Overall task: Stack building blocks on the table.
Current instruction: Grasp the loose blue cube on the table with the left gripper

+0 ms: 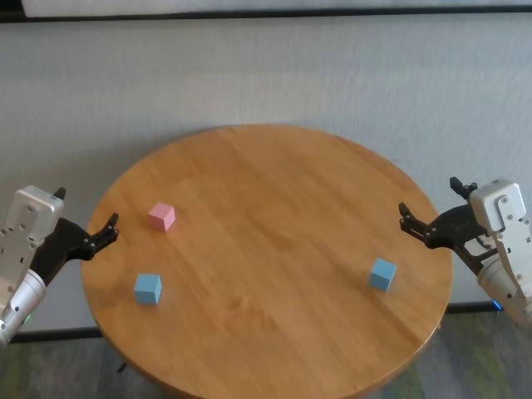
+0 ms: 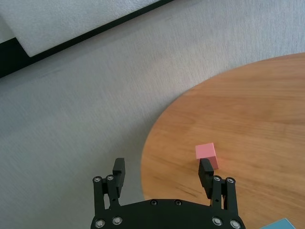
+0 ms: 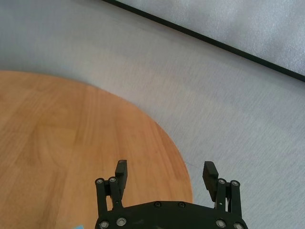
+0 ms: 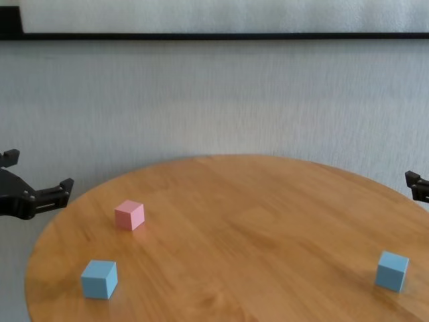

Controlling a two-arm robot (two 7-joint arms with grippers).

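Note:
Three small cubes lie apart on the round wooden table (image 1: pixel 274 191). The pink block (image 1: pixel 161 216) sits at the left, with one light blue block (image 1: pixel 148 288) nearer me. The other light blue block (image 1: pixel 382 273) sits at the right. My left gripper (image 1: pixel 86 208) is open and empty, hovering at the table's left edge beside the pink block (image 2: pixel 206 155). My right gripper (image 1: pixel 430 195) is open and empty at the right edge, a little beyond the right blue block (image 4: pixel 391 270). No block rests on another.
A grey wall stands behind the table, with a white, black-edged panel higher up on it. Wide bare wood (image 4: pixel 255 215) lies between the left pair of blocks and the right one.

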